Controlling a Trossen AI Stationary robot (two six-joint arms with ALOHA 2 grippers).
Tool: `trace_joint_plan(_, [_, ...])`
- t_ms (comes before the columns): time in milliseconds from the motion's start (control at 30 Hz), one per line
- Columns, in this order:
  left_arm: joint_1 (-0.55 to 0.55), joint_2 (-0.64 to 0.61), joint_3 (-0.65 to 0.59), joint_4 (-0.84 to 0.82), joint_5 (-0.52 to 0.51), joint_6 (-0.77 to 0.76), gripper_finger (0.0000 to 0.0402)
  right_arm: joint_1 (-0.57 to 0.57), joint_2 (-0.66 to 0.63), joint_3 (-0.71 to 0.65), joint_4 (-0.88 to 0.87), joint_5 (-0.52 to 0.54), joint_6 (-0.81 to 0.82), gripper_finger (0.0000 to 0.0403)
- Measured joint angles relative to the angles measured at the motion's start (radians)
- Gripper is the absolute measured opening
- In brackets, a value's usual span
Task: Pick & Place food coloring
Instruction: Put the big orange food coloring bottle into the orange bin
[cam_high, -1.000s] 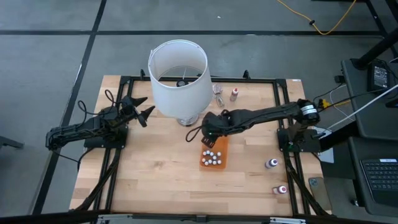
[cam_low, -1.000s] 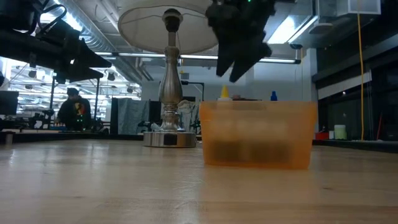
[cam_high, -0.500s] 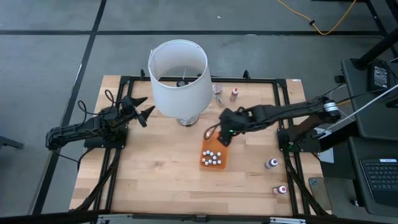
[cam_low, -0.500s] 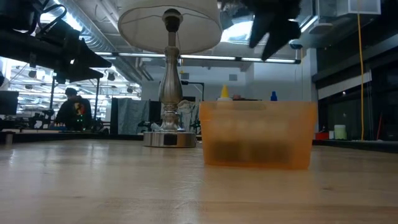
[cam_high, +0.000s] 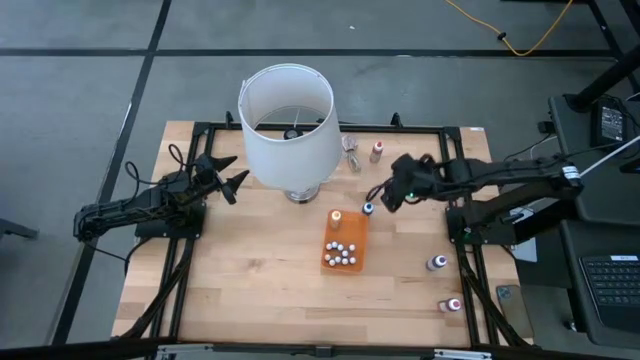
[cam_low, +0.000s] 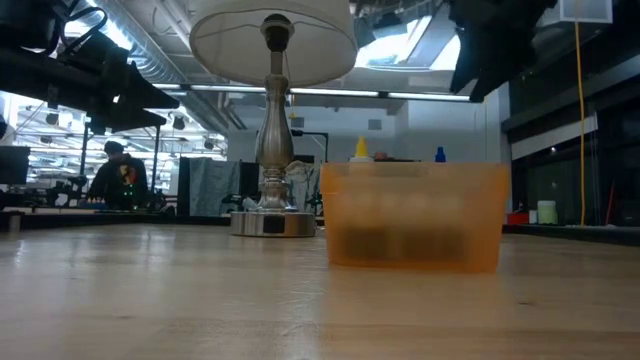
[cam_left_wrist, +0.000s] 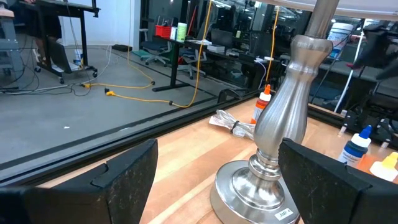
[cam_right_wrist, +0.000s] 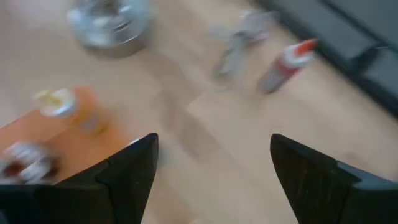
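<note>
The food coloring bottles are spread about. Several white-capped ones (cam_high: 341, 254) and an orange-capped one (cam_high: 337, 215) stand in the orange tray (cam_high: 356, 236). A blue-capped bottle (cam_high: 368, 208) stands on the table beside the tray's far right corner. A red bottle (cam_high: 377, 151) stands near the far edge, and two more (cam_high: 437, 262) (cam_high: 453, 304) by the right edge. My right gripper (cam_high: 385, 197) hangs open, empty, just right of the blue-capped bottle; its wrist view shows the open right gripper (cam_right_wrist: 212, 143) above bare wood. My left gripper (cam_high: 232, 172) waits open left of the lamp.
A lamp with a big white shade (cam_high: 287, 125) and metal base (cam_left_wrist: 267, 162) stands at the table's far middle. A bundled cable (cam_high: 352, 150) lies beside the red bottle. Black frame rails (cam_high: 460, 160) run along the table's edges. Bare wood lies near and left of the tray.
My right gripper has drawn back from over the tray's far end toward the table's right edge, rising out of the low view's middle. The orange-capped bottle in the tray and the blue-capped one beside it, hidden under the arm before, now show.
</note>
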Motion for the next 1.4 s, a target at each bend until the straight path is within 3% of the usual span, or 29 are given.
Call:
trace_joint_plan(367, [0.0, 0.0, 0.0, 0.0, 0.0, 0.0, 0.0322, -0.313, 0.018, -0.005, 0.065, 0.038, -0.119, 0.0308])
trace_joint_plan(733, [0.0, 0.0, 0.0, 0.0, 0.0, 0.0, 0.0322, -0.597, 0.251, 0.092, 0.146, -0.133, -0.123, 0.0308])
trace_joint_plan(967, [0.0, 0.0, 0.0, 0.0, 0.0, 0.0, 0.0322, -0.698, 0.422, 0.222, 0.139, -0.271, -0.115, 0.0308])
trace_joint_plan(1400, [0.0, 0.0, 0.0, 0.0, 0.0, 0.0, 0.0322, -0.739, 0.617, 0.334, 0.037, -0.334, -0.154, 0.0308])
